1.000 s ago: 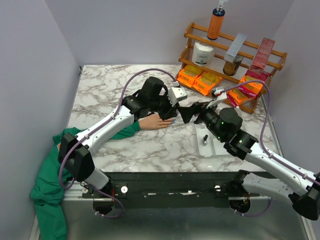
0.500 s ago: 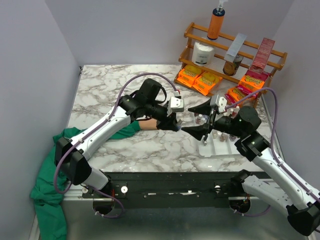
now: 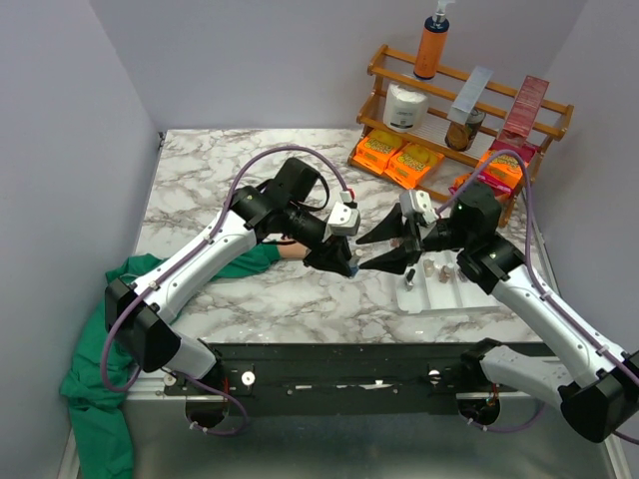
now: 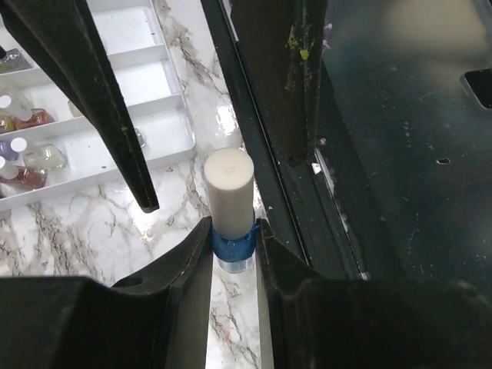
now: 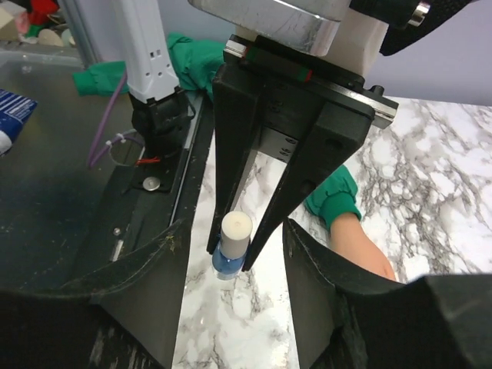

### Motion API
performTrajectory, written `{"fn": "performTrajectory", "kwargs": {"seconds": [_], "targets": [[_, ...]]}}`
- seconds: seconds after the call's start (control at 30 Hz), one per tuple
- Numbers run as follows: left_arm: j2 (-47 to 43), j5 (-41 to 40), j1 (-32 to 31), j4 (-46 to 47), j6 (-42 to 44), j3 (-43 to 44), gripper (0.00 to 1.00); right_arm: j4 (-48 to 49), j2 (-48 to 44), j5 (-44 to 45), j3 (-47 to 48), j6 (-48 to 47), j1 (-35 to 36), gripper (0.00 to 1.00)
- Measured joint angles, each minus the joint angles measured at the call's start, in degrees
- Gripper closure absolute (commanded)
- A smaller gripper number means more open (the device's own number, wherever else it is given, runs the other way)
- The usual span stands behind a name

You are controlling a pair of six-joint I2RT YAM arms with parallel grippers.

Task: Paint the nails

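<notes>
**Top external view.** The left gripper (image 3: 347, 264) is clamped on a small blue polish bottle (image 3: 351, 267), held well above the marble table (image 3: 200, 180). The right gripper (image 3: 361, 254) faces it with its fingers spread, tips close on either side of the bottle's cap. The fake hand (image 3: 291, 250) lies beneath the left arm with only a strip of peach showing, and its green sleeve (image 3: 250, 261) trails toward the near left. The nails cannot be seen here. A white tray (image 3: 444, 296) lies under the right arm.

**Left wrist view.** The left gripper (image 4: 232, 231) pinches the blue glass body, and the white cap (image 4: 228, 178) stands clear above its fingers. Two dark fingers (image 4: 115, 100) of the right gripper flank the cap without touching it. The tray (image 4: 123, 38) holds further bottles.

**Right wrist view.** The right gripper (image 5: 234, 227) is wide apart and holds nothing. The fake hand (image 5: 363, 244) lies beyond, its fingertips hidden.

**Handling assessment.** The nails are judged tiny, rigid and slick, on a light hand liable to slide. They should only be brushed, never gripped. Any steadying belongs at the wrist or sleeve. The cap is the proper hold for unscrewing.
</notes>
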Motion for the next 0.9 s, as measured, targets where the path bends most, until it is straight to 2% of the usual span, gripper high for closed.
{"fn": "performTrajectory", "kwargs": {"seconds": [0.07,0.2,0.43,0.6,0.67,0.77,0.9], "targets": [[0.00,0.44,0.00,-0.42,0.42,0.07,1.00,-0.28,0.31,-1.03,0.13,-0.22,0.00,0.47],[0.00,1.29,-0.02,-1.66,1.18,0.61,1.00,-0.81,1.01,-2.69,0.87,-0.15,0.00,0.57],[0.07,1.73,-0.39,-1.53,0.37,1.79,1.00,-0.92,3.23,-4.09,1.38,0.52,0.04,0.63],[0.13,1.90,-0.48,-1.60,0.24,1.97,1.00,-0.85,3.21,-4.57,1.38,1.22,0.15,0.82],[0.15,2.03,-0.50,-1.62,0.17,1.97,1.00,-0.81,3.13,-4.50,1.38,1.55,0.20,0.83],[0.15,1.70,-0.48,-1.16,-1.03,1.97,1.00,-0.76,2.58,-2.67,1.11,2.43,0.74,0.98],[0.15,-1.29,-0.48,0.70,-5.64,1.97,1.00,1.11,0.15,3.98,-1.36,4.57,1.62,0.99]]}}
